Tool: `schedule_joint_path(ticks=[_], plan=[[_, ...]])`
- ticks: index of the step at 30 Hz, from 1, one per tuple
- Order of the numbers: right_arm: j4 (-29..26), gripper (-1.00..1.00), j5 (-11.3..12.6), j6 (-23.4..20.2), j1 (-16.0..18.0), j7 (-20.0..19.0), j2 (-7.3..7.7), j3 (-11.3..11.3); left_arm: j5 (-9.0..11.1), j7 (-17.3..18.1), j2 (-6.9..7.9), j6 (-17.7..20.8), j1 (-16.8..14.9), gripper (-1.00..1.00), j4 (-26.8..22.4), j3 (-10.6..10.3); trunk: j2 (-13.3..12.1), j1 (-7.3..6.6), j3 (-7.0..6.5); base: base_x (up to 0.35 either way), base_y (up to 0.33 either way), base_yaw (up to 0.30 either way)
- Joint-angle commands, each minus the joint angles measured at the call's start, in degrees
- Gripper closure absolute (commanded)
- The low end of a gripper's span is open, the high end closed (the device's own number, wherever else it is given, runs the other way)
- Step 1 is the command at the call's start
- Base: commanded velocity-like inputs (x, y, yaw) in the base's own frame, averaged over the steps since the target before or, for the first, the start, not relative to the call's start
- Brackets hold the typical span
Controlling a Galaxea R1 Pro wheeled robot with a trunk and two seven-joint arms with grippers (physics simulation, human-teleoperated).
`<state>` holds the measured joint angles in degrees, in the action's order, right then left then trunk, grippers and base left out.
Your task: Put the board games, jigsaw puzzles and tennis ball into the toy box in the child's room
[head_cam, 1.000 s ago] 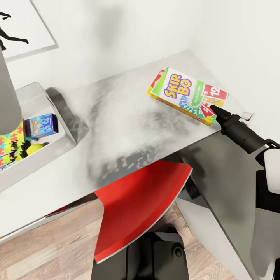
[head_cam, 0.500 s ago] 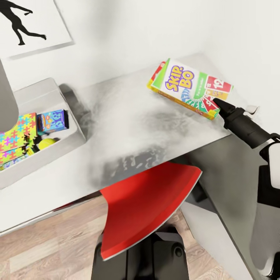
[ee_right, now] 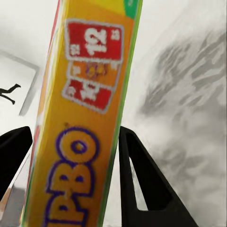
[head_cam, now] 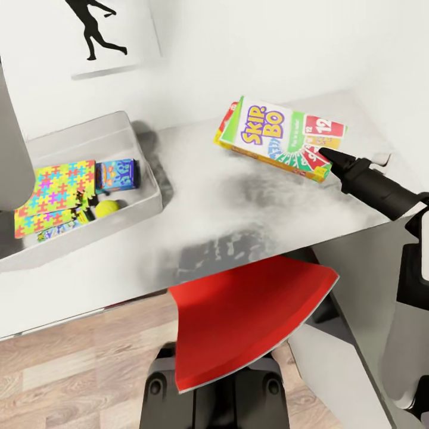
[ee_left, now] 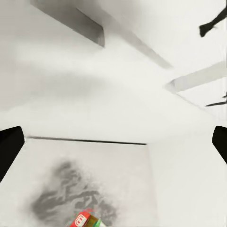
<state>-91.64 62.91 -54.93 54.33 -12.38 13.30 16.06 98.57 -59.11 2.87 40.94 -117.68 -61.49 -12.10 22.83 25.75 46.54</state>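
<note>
Puzzles, ball inside toy box

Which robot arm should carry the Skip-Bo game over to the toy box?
Right, probably. The right gripper already has its fingers on either side of the Skip-Bo box, while the toy box sits further left on the table.

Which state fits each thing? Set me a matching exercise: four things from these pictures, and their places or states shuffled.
Things:
1. Skip-Bo box
2. tennis ball
3. jigsaw puzzle
4. red chair

Places or states:
A. tucked under the table's edge
B. flat in the toy box, many-coloured
C. gripped at one end by the right hand
D. yellow, in the toy box beside the puzzles

Pairs: 1-C, 2-D, 3-B, 4-A
</note>
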Motion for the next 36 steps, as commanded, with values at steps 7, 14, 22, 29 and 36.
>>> schedule_joint_path(ticks=[7, 14, 22, 29, 36], plan=[[-0.6, 1.00, -0.2, -4.6, 0.0, -0.3, -0.13, 0.1, 0.4, -0.5, 0.08, 1.1, 2.9, -1.00, -0.6, -0.1, 0.1, 0.03, -0.43, 0.000, 0.000, 0.186], [-0.8, 1.00, -0.2, -5.1, 0.0, -0.2, 0.14, 0.1, 0.3, -0.4, 0.05, 1.6, 5.5, -1.00, -0.8, -0.1, 0.1, 0.03, -0.99, 0.000, 0.000, 0.158], [-0.8, 1.00, -0.2, -5.1, 0.5, -0.2, 0.36, 0.0, 0.2, -0.4, -0.03, 1.7, 6.4, -1.00, -0.9, -0.1, 0.1, 0.03, -1.67, 0.000, 0.000, 0.146], [-0.8, 1.00, -0.2, -5.1, 0.8, -0.1, 0.50, -0.1, 0.2, -0.5, -0.34, 1.8, 6.6, -1.00, -0.9, -0.1, 0.1, 0.03, -2.26, 0.000, 0.000, 0.143], [-0.8, 1.00, 0.4, -5.1, 1.5, -0.1, 0.48, -0.1, 0.2, -0.5, -0.41, 1.8, 7.1, -1.00, -1.0, -0.1, 0.1, 0.03, -2.86, 0.000, 0.000, 0.142]])
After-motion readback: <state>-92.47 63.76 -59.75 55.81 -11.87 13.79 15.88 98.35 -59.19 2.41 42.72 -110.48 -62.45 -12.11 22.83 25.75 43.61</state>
